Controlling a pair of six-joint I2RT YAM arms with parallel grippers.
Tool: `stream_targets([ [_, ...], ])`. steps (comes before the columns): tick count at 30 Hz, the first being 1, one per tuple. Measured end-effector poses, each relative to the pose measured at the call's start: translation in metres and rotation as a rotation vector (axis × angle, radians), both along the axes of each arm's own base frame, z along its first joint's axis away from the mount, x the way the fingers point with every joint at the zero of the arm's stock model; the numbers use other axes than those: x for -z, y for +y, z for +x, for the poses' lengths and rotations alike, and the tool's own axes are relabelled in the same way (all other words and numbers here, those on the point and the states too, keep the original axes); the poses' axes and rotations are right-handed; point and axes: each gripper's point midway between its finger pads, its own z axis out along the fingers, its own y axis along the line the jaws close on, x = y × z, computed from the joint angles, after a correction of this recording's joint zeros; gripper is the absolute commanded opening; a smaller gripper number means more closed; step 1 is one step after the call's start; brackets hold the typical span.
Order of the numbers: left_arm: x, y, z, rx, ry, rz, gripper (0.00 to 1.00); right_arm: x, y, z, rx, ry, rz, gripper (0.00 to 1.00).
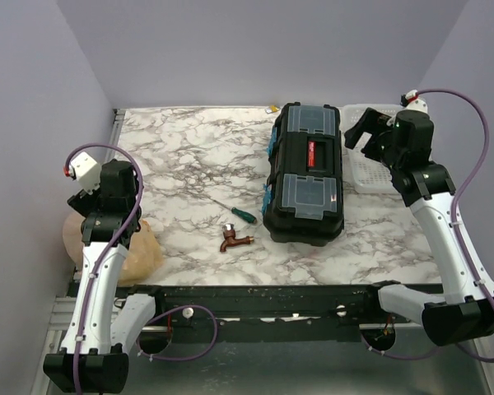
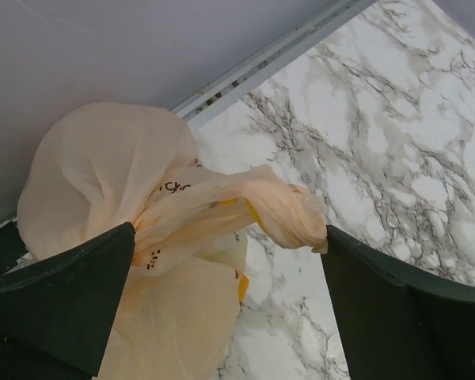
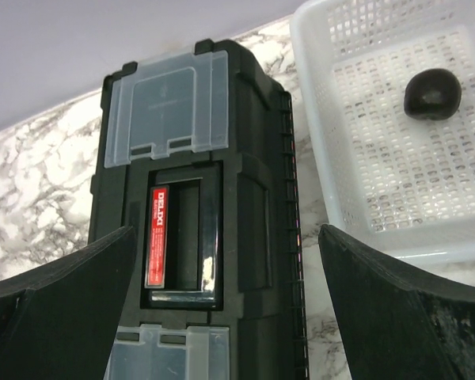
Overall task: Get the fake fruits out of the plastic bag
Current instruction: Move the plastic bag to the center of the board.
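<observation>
The peach-orange plastic bag (image 1: 138, 253) lies at the table's near left edge, partly under my left arm. In the left wrist view its twisted neck (image 2: 222, 207) runs across between my open left gripper's (image 2: 229, 233) fingers, its end touching the right fingertip (image 2: 336, 241). Small yellow-orange patches (image 2: 242, 286) show at the bag; I cannot tell what they are. Other fruits are hidden. A dark ball (image 3: 431, 93) lies in the white basket (image 3: 317, 142). My right gripper (image 3: 226, 233) is open and empty above the white basket.
The black toolbox (image 1: 306, 173) stands mid-right, with the white perforated basket (image 1: 362, 177) at its right, partly under my right gripper (image 1: 364, 136). A green-handled screwdriver (image 1: 235, 211) and a brown metal tap (image 1: 234, 239) lie left of the toolbox. Walls close the left, back and right sides.
</observation>
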Motion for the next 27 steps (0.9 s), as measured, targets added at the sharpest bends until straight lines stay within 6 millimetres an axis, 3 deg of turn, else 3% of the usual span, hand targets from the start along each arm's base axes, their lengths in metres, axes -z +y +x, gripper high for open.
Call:
stream_targets([
  [10,0.019,0.02,-0.02,-0.196,0.004,-0.027,0.99,0.021,0.012,0.006,-0.05,0.131,0.009,1.0],
  [20,0.029,0.032,-0.04,-0.314,0.0,-0.039,0.99,0.039,0.007,0.006,0.043,0.22,0.074,1.0],
  [27,0.047,0.039,-0.045,-0.397,0.031,-0.07,0.9,0.023,0.02,-0.01,-0.044,0.15,0.113,1.0],
])
